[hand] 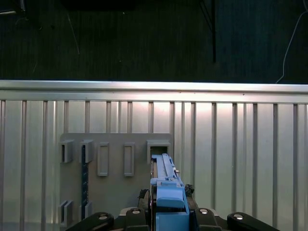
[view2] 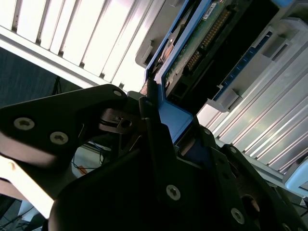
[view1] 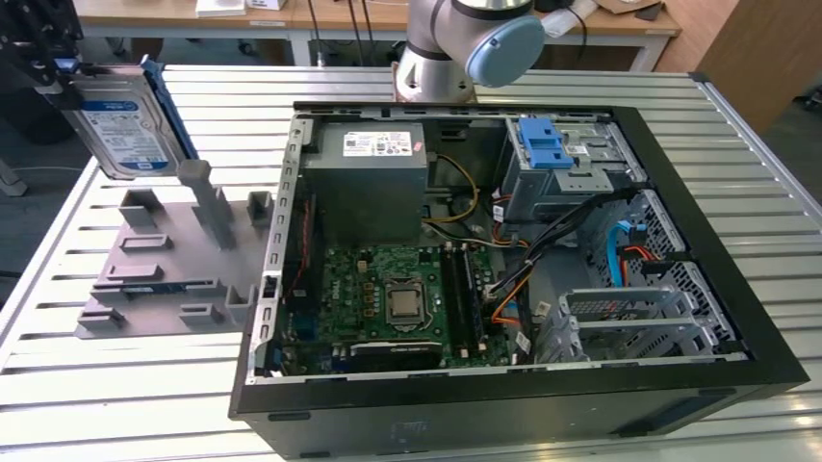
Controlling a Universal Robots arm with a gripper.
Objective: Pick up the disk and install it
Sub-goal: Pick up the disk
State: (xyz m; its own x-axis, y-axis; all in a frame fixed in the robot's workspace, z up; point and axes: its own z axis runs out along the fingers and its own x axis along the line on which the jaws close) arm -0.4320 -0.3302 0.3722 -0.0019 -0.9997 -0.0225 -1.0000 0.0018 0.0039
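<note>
Disk (view1: 122, 130), just one, gripped in the claw (view1: 71, 77), hangs at ten o'clock from the single open computer case (view1: 514, 414).

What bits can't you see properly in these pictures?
- Gripper: in the exterior view, the picture's top-left corner cuts most of it off.
- Disk: in the first wrist view it is edge-on, so its label is hidden.
- Drive cage: in the exterior view, its own metal top and the cables hide what is inside.
- Grey holder plate: in the first wrist view, the gripper and the bottom edge hide its near part.
</note>
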